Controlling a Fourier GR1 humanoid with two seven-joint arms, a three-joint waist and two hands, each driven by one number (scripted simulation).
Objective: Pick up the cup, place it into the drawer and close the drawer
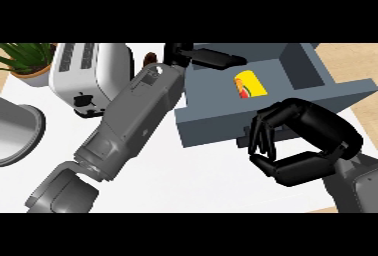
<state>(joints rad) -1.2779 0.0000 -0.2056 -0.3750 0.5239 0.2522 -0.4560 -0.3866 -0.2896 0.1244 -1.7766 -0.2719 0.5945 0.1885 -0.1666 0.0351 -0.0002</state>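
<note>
The yellow cup (249,85) lies on its side inside the open grey drawer (221,125) at the upper right. My left forearm reaches diagonally up to the drawer's back left corner. There my left hand (210,56) stretches its fingers straight over the rim, apart from the cup. My right hand (304,142) hangs in front of the drawer's front panel. Its fingers are curled toward the thumb, their tips close to the panel, and nothing shows between them.
A white toaster (88,75) stands at the upper left, beside a potted plant (26,60). A grey round canister (15,132) sits at the left edge. The wooden surface (354,60) shows beyond the drawer on the right.
</note>
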